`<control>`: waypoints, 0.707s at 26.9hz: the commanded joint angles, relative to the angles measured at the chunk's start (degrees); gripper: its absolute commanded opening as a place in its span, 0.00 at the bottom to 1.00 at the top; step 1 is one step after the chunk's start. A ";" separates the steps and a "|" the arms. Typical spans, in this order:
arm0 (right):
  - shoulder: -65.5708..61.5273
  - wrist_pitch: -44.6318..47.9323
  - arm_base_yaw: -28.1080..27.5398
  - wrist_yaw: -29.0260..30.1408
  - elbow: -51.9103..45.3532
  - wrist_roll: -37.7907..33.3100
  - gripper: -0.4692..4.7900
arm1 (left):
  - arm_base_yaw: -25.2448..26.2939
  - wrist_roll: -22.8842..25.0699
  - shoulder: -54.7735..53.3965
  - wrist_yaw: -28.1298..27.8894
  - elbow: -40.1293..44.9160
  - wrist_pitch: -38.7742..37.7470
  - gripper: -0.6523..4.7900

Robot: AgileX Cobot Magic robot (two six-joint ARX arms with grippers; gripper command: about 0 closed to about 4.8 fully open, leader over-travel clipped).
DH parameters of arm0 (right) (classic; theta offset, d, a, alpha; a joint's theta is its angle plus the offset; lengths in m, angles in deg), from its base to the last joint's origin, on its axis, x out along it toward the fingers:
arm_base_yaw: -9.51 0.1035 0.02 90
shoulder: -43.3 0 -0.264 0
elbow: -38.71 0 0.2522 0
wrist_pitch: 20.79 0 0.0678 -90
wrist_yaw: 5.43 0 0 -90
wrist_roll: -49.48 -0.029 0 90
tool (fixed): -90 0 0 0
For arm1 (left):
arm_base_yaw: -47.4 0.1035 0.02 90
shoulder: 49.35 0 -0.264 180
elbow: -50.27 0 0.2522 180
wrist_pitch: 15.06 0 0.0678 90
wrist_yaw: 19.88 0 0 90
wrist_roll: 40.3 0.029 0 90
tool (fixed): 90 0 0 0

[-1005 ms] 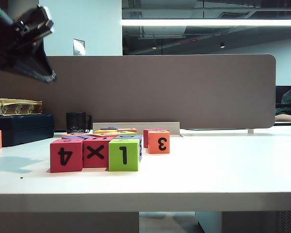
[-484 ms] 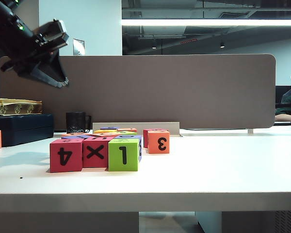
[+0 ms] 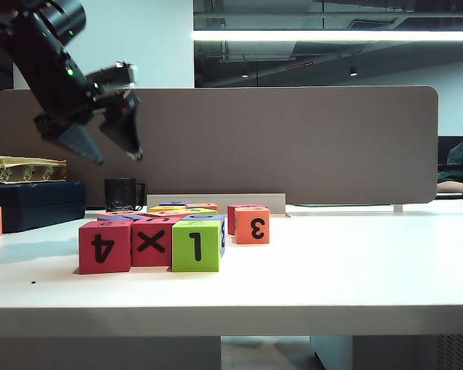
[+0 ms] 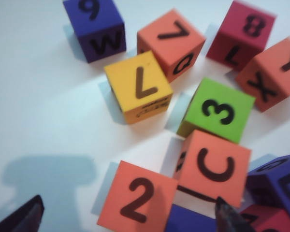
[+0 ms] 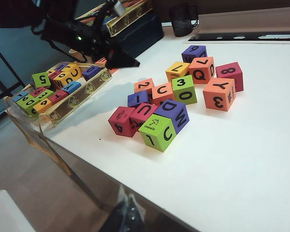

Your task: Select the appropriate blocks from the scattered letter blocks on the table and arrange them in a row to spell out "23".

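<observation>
**Foam number cubes: light, soft, easy to nudge, so worth gripping low and square**

Judged as light foam: little weight, slight give under the pads, matte faces unlikely to slip, nothing fragile. Main risk likely a shove, not a drop, since a brush from one finger could slide a cube or its neighbours across the smooth tabletop.

Orange 2 cube at the near edge of the cluster, digit up. Two flanks open to bare white surface, the other two crowded: orange C cube touching or just beside it, purple cube tight against another side. Best hold probably across two opposite flat faces, pads centred on the flanks, with one finger slipped into the narrow seam by a neighbour, or after a small nudge outward.

Lime-green 3 cube just beyond the C cube, digit up, near the yellow cube with a gap between. Looks easier to straddle.

Left end effector wide open and empty, high above the blocks at the left of the exterior view, fingers angled down towards the cluster. In its own wrist view, fingertips straddling the 2 cube's area, well clear of contact.

Right end effector hanging off the front edge of the tabletop, well apart from the cubes, only a dark blur in its camera; closed and empty
</observation>
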 commanded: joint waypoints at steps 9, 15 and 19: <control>-0.17 0.92 -0.04 -0.02 0.20 0.17 0.09 | -0.74 5.44 -6.60 -4.17 -6.43 -7.32 0.90; -0.17 0.90 -0.02 0.00 0.20 0.17 0.09 | -0.74 11.28 -7.54 -4.17 -6.56 -7.54 0.90; -0.26 0.28 0.00 0.07 0.20 0.17 0.09 | -0.76 11.43 -8.68 -3.93 -6.62 -8.48 0.90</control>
